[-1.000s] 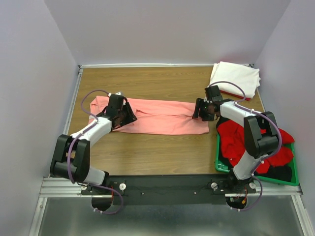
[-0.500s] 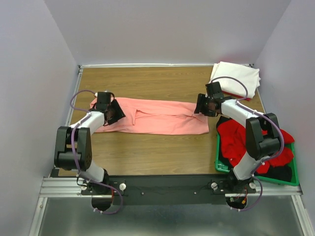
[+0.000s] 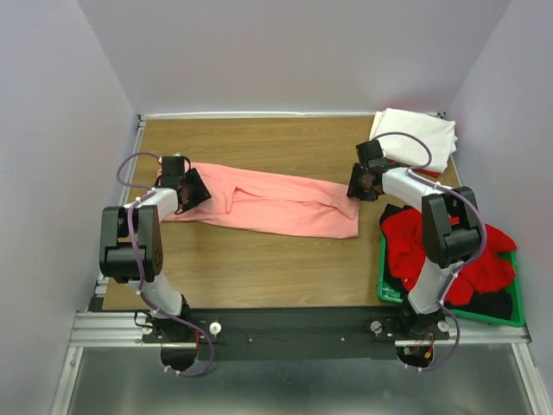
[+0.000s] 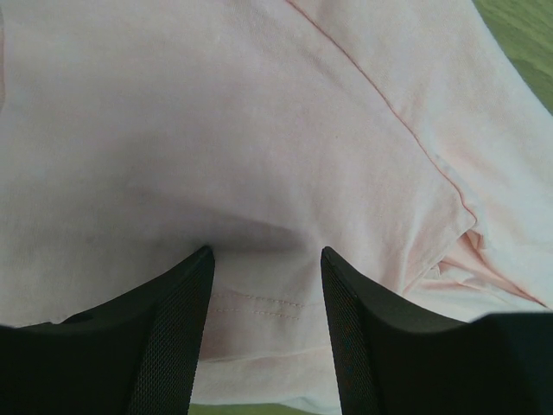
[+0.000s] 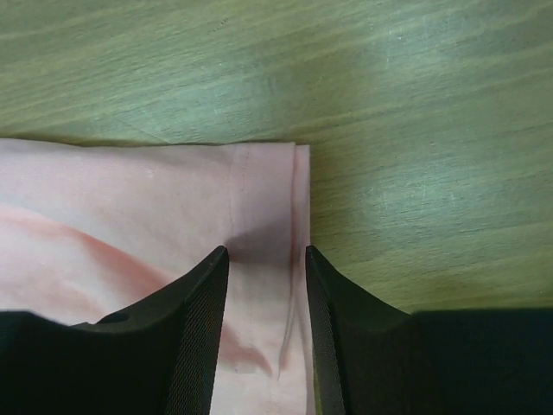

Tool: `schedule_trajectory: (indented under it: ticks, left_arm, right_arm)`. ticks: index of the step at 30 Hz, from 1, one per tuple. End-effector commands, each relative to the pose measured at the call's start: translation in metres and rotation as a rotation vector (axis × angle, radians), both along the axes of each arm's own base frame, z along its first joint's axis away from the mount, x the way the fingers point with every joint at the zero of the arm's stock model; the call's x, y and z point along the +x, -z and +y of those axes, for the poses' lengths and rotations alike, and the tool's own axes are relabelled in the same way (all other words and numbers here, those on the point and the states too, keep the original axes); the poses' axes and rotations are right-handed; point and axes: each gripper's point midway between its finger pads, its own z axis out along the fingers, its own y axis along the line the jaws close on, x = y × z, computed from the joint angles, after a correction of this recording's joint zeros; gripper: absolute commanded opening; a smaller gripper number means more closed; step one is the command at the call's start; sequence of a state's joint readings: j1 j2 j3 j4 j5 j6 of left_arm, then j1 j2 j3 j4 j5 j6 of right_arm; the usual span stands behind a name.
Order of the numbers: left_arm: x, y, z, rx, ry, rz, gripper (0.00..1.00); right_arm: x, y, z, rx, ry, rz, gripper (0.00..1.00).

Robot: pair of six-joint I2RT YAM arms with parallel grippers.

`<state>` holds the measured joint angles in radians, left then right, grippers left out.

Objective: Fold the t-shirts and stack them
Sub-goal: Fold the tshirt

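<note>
A salmon-pink t-shirt (image 3: 276,203), folded into a long strip, lies across the middle of the table. My left gripper (image 3: 185,187) rests on its left end; in the left wrist view the left gripper (image 4: 266,252) is open, with flat pink cloth and a stitched hem between its fingers. At the strip's far right corner my right gripper (image 3: 358,183) presses down; the right wrist view shows that gripper (image 5: 266,251) open astride the hemmed corner of the pink t-shirt (image 5: 130,199). A folded white t-shirt (image 3: 415,138) lies at the back right.
A green crate (image 3: 389,296) at the front right holds crumpled red t-shirts (image 3: 415,251) and a dark one (image 3: 494,304). A thin red edge shows under the white shirt. Bare wooden table (image 3: 259,268) lies in front of the pink strip, and grey walls close in three sides.
My left gripper has slid left along the strip to its left end. The right gripper has shifted slightly back to the far right corner, and its jaws have narrowed.
</note>
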<state>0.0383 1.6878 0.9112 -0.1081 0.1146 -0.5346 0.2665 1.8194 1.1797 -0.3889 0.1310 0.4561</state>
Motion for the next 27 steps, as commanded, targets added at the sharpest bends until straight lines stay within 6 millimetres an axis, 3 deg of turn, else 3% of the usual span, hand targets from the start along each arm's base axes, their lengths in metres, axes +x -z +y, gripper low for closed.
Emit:
schedule_trajectory:
  ticks: [1,6,13,22,27]
  left_arm:
    - [-0.029,0.037,0.010,0.034,0.006,0.132,0.61]
    - [-0.032,0.040,0.012,0.038,0.006,0.135,0.62]
    - [-0.032,0.039,0.019,0.048,0.000,0.135,0.61]
    - [-0.025,0.041,0.038,0.115,-0.006,0.149,0.62]
    - [-0.021,0.042,0.050,0.159,-0.007,0.156,0.61]
  right_arm:
    - [-0.008,0.011,-0.006,-0.014,0.033,0.041,0.47]
    - [-0.013,0.018,-0.008,-0.022,0.030,0.059,0.44]
    - [-0.009,0.027,-0.009,-0.041,0.025,0.077,0.33]
    - [-0.011,0.023,-0.020,-0.088,0.039,0.062,0.07]
    - [-0.013,0.024,-0.034,-0.131,0.053,0.065,0.05]
